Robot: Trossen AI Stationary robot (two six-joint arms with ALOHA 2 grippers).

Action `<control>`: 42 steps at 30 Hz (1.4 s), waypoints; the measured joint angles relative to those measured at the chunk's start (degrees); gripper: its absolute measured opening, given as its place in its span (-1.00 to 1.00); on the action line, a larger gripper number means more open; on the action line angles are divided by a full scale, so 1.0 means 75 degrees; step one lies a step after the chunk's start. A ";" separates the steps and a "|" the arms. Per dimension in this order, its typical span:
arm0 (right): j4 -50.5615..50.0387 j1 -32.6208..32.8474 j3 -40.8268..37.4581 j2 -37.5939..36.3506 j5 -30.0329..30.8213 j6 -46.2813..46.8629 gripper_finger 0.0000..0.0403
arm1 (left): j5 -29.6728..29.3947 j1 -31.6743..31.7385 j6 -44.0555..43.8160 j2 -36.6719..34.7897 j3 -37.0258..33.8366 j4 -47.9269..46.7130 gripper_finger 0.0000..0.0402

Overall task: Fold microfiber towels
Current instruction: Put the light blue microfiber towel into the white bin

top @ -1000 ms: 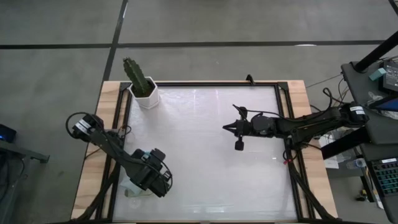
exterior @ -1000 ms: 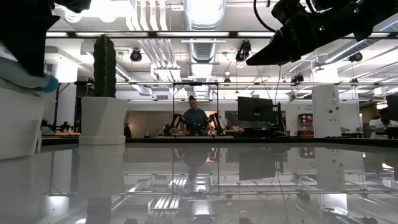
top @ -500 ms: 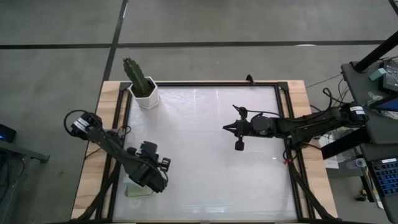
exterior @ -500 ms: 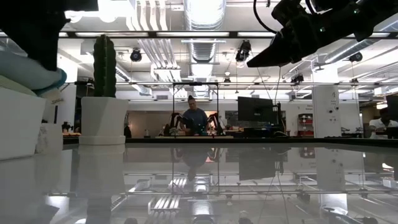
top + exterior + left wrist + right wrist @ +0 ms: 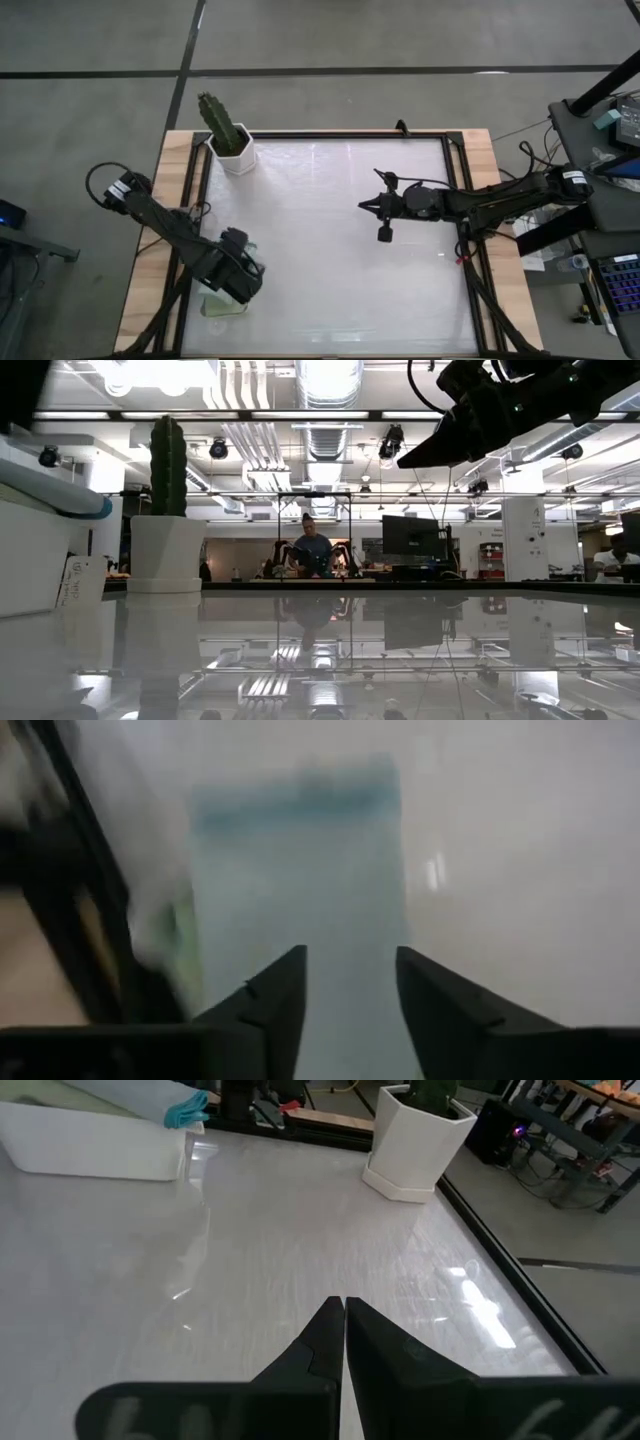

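One white table [image 5: 330, 230] is carrying one potted cactus [image 5: 225, 128] and one white tray [image 5: 95, 1152] holding stacked towels [image 5: 178, 1107]; I can't count them. The left gripper [image 5: 348, 982] is hovering over the tray, fingers parted, empty. The right gripper [image 5: 362, 206] is waiting mid-table, closed, empty.

From above, my left arm covers most of the tray [image 5: 212, 306] and the towels [image 5: 186, 1108] in it. The left wrist view is blurred; I cannot name the pale blue shape ahead. The low view's left edge crops the tray.
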 joint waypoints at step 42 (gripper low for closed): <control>0.0200 0.0000 -0.0181 -0.0003 0.0000 -0.0005 -0.96 | 0.2881 -0.0496 0.1511 0.1329 0.0801 0.0459 -0.15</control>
